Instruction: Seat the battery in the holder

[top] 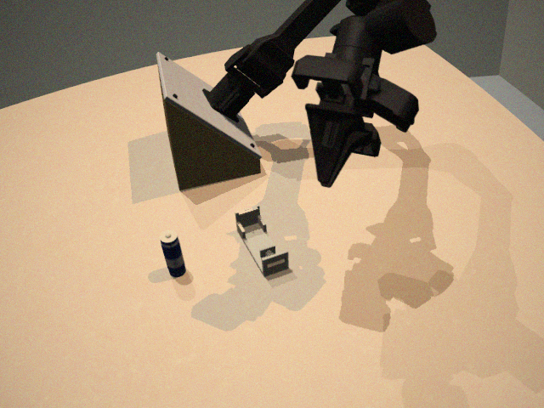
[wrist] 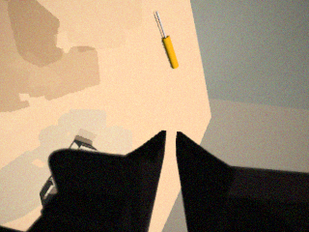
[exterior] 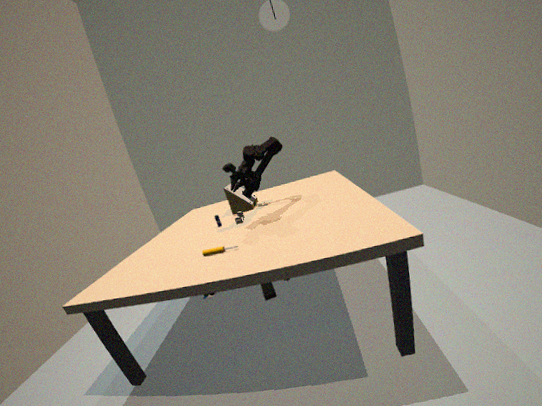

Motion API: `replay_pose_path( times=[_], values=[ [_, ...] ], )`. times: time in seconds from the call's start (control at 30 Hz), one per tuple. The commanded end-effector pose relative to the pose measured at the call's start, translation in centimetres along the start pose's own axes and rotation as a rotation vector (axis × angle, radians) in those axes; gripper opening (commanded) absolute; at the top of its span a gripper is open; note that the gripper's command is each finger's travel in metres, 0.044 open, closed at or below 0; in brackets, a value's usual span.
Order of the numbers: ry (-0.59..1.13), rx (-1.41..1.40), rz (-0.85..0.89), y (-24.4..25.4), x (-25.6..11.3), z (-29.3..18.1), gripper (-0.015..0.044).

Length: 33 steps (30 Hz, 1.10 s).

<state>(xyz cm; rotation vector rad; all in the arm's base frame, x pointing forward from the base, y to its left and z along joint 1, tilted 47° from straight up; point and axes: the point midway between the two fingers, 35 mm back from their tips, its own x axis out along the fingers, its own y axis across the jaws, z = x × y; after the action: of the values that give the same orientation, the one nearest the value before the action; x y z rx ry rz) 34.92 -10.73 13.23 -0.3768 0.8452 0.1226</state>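
The dark blue battery (top: 173, 257) (exterior: 218, 220) stands upright on the table, its pale terminal end up, left of the holder. The small grey holder (top: 259, 242) (exterior: 239, 219) (wrist: 83, 140) lies flat and empty, with raised walls at both ends; which end has the spring is too small to tell. In the wrist view it is partly hidden behind the left finger. My gripper (top: 325, 183) (wrist: 171, 135) is nearly closed, with a narrow gap and nothing between the fingertips. It hangs above the table, behind and right of the holder in the top view, touching neither holder nor battery.
The arm's wedge-shaped base mount (top: 212, 153) (exterior: 237, 201) stands behind the holder and battery. A yellow-handled screwdriver (exterior: 213, 250) (wrist: 170, 52) lies nearer the table's front edge, away from the holder. Arm shadows fall across and around the holder.
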Motion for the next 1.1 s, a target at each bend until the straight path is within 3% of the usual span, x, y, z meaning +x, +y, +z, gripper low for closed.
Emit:
replay_pose_path(
  times=[0.0,0.2,0.43,0.87,1.07],
  values=[
    [0.200,-0.074,0.262,-0.4,2.9,-6.9,0.0000],
    [0.263,-0.059,0.589,0.1,3.9,-13.8,0.0000],
    [0.115,0.028,0.928,1.4,3.2,-18.9,0.0000],
    [0.097,0.037,0.947,1.6,3.3,-19.2,0.0000],
    [0.096,0.037,0.946,5.4,6.3,-19.4,0.0000]
  ],
)
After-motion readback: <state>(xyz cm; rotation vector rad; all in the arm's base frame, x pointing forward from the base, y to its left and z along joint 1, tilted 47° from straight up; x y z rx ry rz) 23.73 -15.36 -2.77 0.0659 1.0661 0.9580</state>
